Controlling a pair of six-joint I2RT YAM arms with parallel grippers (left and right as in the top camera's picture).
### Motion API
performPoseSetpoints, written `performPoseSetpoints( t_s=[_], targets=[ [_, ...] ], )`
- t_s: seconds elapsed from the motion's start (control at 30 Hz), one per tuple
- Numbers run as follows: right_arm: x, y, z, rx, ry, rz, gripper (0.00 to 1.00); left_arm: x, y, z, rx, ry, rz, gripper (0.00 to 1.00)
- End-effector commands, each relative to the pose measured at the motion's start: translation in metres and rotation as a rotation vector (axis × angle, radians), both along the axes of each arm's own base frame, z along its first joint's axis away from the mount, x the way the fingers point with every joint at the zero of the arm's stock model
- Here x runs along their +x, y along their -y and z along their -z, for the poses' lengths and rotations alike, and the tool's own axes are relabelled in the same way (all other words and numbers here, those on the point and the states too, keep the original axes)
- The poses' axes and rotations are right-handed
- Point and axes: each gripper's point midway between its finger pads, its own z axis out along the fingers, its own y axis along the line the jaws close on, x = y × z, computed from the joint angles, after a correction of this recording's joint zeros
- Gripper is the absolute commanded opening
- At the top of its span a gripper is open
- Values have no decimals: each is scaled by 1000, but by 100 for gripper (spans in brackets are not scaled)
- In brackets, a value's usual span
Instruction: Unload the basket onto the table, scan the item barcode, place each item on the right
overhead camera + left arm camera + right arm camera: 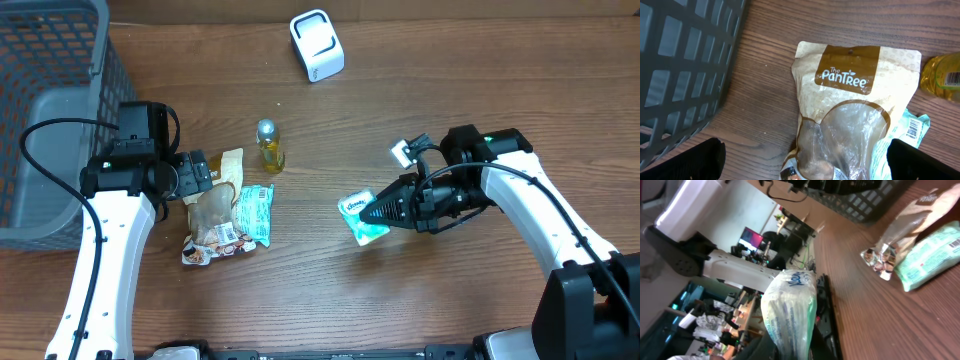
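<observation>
just off table centre toward four o'clock, the right end effector (380,211) is clenched on a tissue pack (358,222). the white scanner (317,45) stands at twelve o'clock. at nine o'clock the left end effector (203,177) hangs released, jaws wide, over a pantree pouch (855,100), near the basket (50,70).
</observation>
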Motion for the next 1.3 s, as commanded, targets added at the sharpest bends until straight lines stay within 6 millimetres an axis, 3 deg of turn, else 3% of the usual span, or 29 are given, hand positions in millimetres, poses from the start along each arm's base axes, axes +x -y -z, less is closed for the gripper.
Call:
performPoseSetpoints(
  t_s=[0.0, 0.2, 0.8, 1.27],
  targets=[
    [5, 2, 10, -109, -62, 11, 4, 4, 0, -6, 2, 15, 14, 100],
    [19, 4, 32, -233, -85, 47, 4, 4, 0, -6, 2, 15, 14, 99],
    [46, 17, 71, -495, -160, 187, 4, 4, 0, -6, 2, 15, 14, 100],
    [85, 43, 115, -846, -236, 495, 4, 4, 0, -6, 2, 15, 14, 99]
  ],
)
